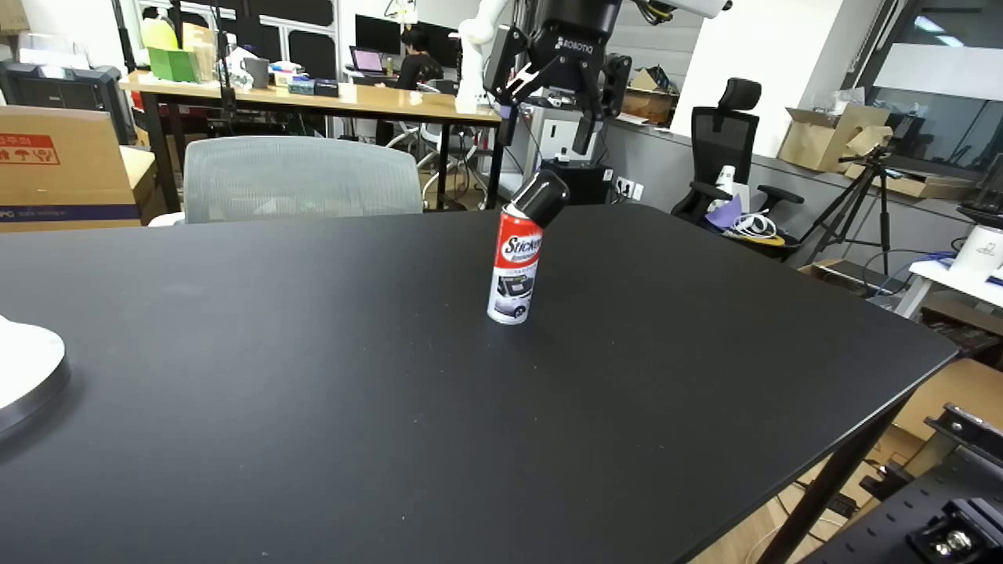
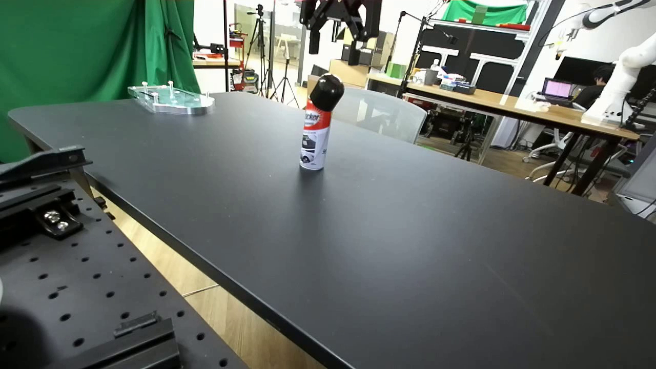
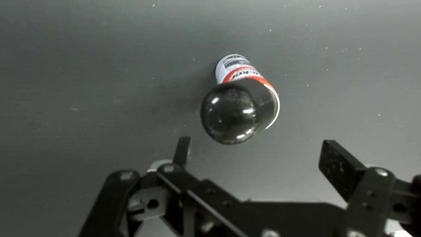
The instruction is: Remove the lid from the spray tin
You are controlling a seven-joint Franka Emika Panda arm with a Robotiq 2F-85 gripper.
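Observation:
The spray tin stands upright on the black table, with a white body and a red upper label. It also shows in an exterior view and in the wrist view. The black lid sits on top of the tin, tilted to one side; it also shows in an exterior view and in the wrist view. My gripper hangs above the lid, apart from it. Its fingers are wide open with nothing between them in the wrist view.
The black table bears a clear plate with white posts at its far end. A white rounded object lies at the table's left side in an exterior view. A grey mesh chair stands against the table's edge. A perforated black mounting plate adjoins the table.

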